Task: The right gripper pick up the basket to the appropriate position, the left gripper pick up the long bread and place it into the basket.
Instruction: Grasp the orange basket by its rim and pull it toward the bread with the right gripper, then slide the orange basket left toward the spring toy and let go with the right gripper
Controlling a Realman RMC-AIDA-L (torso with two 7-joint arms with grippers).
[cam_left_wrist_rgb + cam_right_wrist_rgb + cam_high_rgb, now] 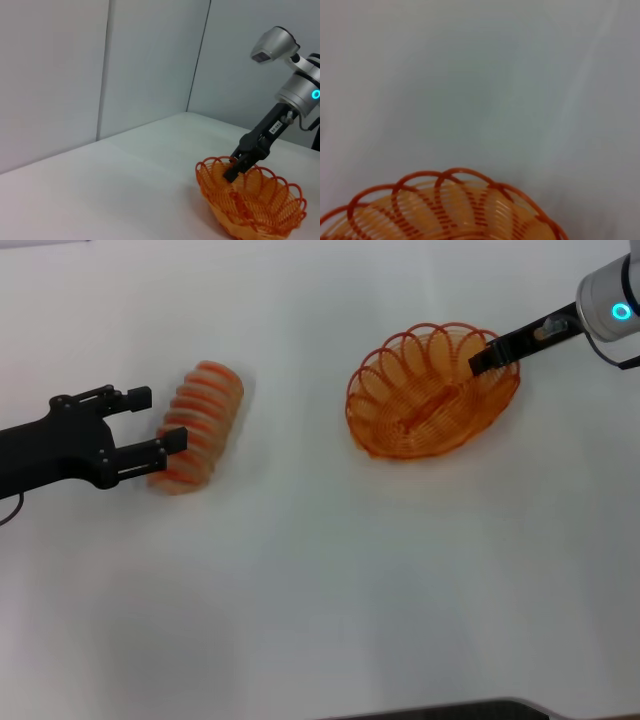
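Note:
The long bread [203,420], tan-orange with darker ridges, lies on the white table at the left in the head view. My left gripper [165,417] is open at the bread's near-left end, one finger over it, the other to its left. The orange wire basket [420,415] sits at the right, tipped slightly. My right gripper [481,361] is part open at its far right rim. The left wrist view shows this gripper [233,173] at the rim of the basket [252,205]. The right wrist view shows only the basket's looped rim [445,182].
The white table [320,590] stretches between the bread and the basket and toward the front. Grey wall panels [100,65] stand behind the table in the left wrist view. A dark edge [450,710] shows at the bottom of the head view.

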